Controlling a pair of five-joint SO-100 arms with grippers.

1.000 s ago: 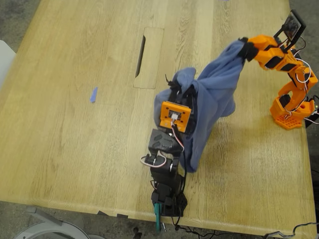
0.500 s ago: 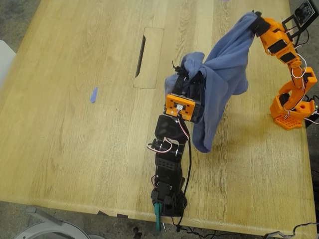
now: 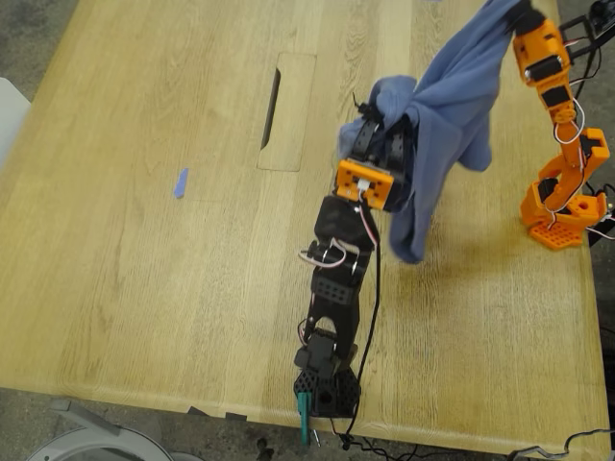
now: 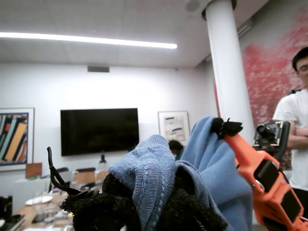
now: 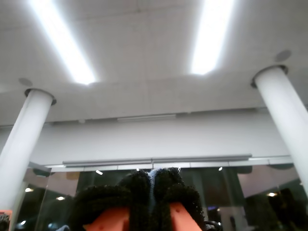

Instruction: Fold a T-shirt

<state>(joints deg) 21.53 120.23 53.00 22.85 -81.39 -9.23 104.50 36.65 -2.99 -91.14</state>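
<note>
The T-shirt (image 3: 452, 106) is looking like soft, matt blue knit cloth; the table (image 3: 144, 269) is showing pale, smooth-grained wood; the jaws are wearing fuzzy black padding.

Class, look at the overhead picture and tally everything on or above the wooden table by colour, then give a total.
Slate-blue cotton T-shirt: 1
Small blue scrap lying on the light wooden table: 1
Orange robot arm: 1
Black robot arm with an orange wrist block: 1
Total: 4
</note>
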